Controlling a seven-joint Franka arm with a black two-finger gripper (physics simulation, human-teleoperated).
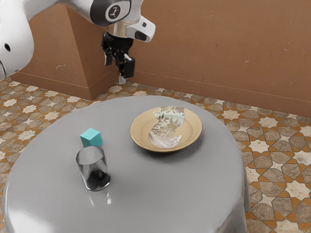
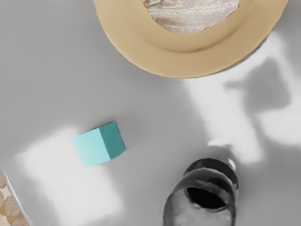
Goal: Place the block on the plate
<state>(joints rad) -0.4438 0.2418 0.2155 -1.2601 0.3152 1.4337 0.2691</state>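
Observation:
High over the table's far edge, my gripper [image 1: 118, 67] is open, its fingers apart and nothing between them. A turquoise block [image 1: 91, 138] rests on the table well below it, towards the exterior view's left. The tan plate [image 1: 141, 138], with a marbled patch across its middle, lies to the exterior view's right of the block. From the wrist camera, the block [image 2: 96, 146] stands apart from both the plate [image 2: 174, 66] and the glass.
A clear glass with something dark inside [image 1: 93, 167] stands close to the block, on its near side in the exterior view; it is also seen in the wrist view as a glass [image 2: 204, 195]. The round grey table [image 1: 160, 194] has a curved edge. Brown walls stand behind.

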